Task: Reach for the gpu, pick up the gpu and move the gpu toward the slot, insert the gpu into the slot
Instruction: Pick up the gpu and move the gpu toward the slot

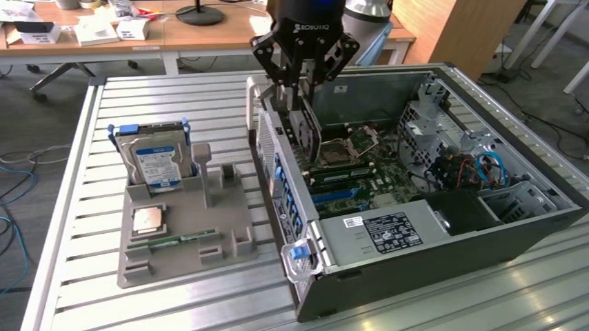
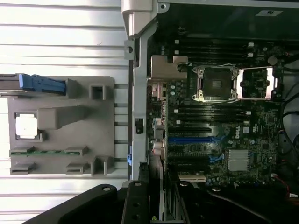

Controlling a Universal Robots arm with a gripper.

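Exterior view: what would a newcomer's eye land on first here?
First the black jaws, closed on the gpu, holding it upright over the open computer case in the middle of the picture. Next comes the green motherboard inside the case, with its blue slot. On the exterior view's left, a blue-labelled hard drive stands in a grey holder.

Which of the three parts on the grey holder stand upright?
The blue-labelled hard drive and green memory stick stand on edge; the square processor lies flat.
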